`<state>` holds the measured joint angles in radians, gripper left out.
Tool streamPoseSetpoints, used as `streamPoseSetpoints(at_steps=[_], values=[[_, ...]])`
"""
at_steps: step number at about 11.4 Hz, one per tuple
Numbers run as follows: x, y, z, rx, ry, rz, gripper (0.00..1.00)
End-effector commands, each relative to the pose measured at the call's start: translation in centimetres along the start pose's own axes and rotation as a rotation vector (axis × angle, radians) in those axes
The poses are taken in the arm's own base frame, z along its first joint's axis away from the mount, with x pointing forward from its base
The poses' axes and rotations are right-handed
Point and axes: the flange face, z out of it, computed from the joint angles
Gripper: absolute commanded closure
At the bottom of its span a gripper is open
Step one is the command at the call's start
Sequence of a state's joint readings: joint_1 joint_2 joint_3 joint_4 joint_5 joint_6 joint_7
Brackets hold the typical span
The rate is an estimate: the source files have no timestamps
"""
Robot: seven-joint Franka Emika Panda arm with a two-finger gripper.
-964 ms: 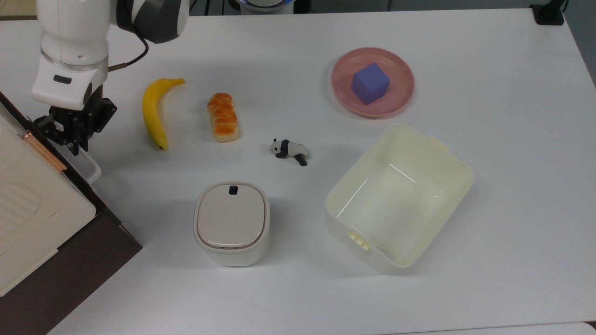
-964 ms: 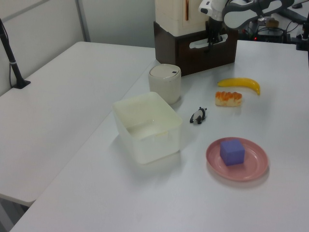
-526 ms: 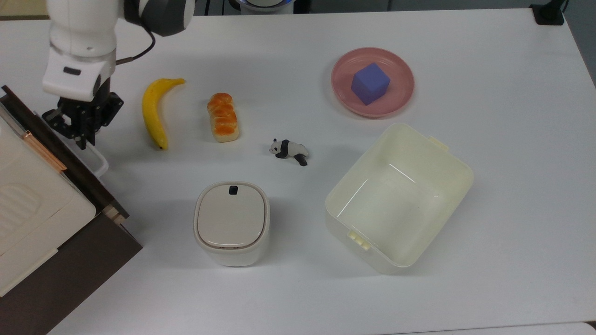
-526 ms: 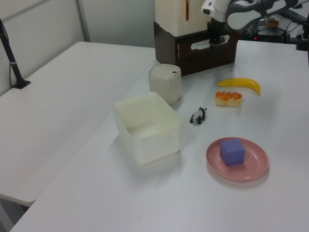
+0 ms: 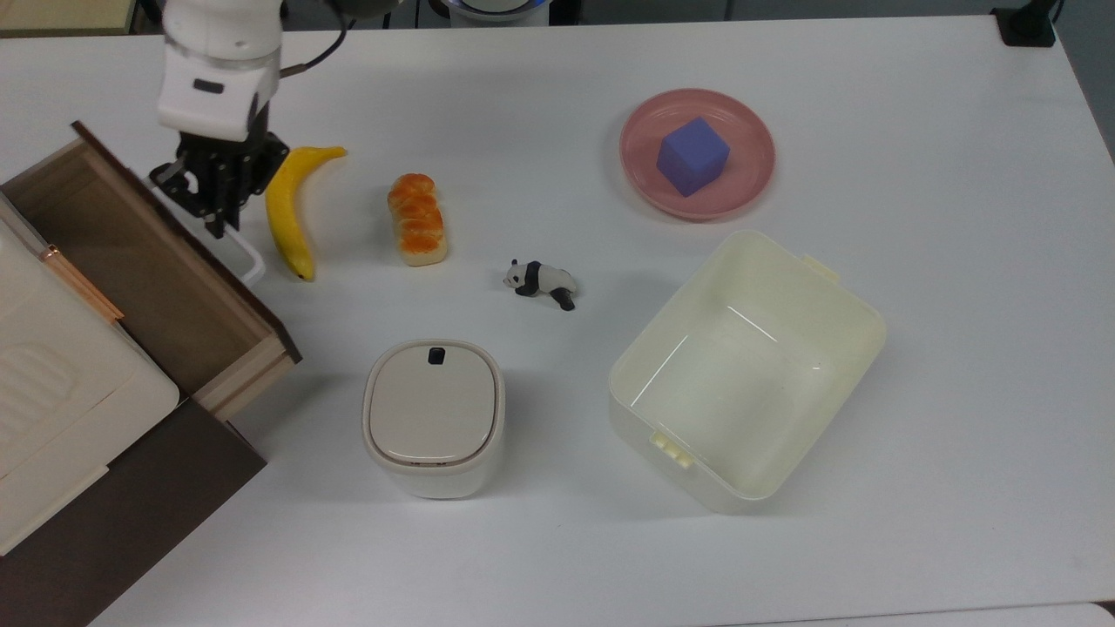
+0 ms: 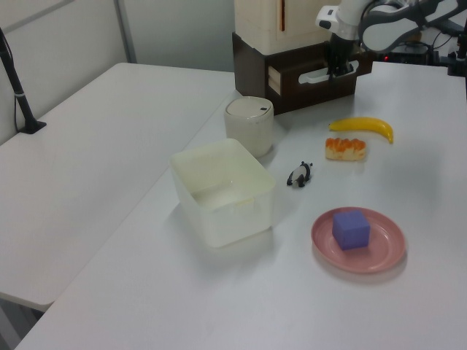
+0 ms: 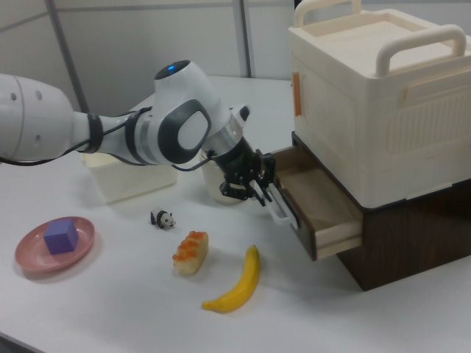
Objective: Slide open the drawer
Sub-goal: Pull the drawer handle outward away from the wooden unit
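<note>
The drawer (image 5: 148,261) is pulled out of the dark brown cabinet (image 5: 131,514) at the top view's left edge, and its light-wood inside is open to see. In the right view it sticks out from under the cream appliance (image 7: 383,95), with the dark front panel facing the arm. The white handle (image 5: 244,257) is on this front panel. The end effector (image 5: 215,228) is at the handle, at about 1 o'clock from the drawer's middle in the top view, and its black fingers (image 5: 213,196) point down onto the bar. The fingers are closed around the handle, as the right view shows near (image 7: 268,193). In the left view the end effector (image 6: 339,69) is also on the handle, in front of the cabinet.

Just beside the end effector, at 3 o'clock in the top view, lies a banana (image 5: 287,209) on the white table (image 5: 958,348). It is near the handle but apart from it. Further at 3 o'clock is a bread (image 5: 418,218), and then a small panda (image 5: 540,280). At about 5 o'clock from the drawer stands a cream bin (image 5: 434,416) with a closed lid. Well apart, at 3 o'clock, is an open cream tub (image 5: 747,370). At 2 o'clock from the drawer there is a pink plate (image 5: 749,174), and a purple cube (image 5: 692,155) sits on it.
</note>
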<state>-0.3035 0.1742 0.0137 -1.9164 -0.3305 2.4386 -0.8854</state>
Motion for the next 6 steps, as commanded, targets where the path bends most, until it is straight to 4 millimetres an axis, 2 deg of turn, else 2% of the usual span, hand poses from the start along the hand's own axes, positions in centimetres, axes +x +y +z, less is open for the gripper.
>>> streamPoseSetpoints(at_steps=[1,5,6], values=[[-0.14,-2.45,-1.97,-0.012,0.002,0.003,0.96],[-0.10,-2.54,-2.00,-0.011,0.002,0.004,0.96],[-0.06,-2.49,-1.98,-0.012,0.003,0.004,0.92]])
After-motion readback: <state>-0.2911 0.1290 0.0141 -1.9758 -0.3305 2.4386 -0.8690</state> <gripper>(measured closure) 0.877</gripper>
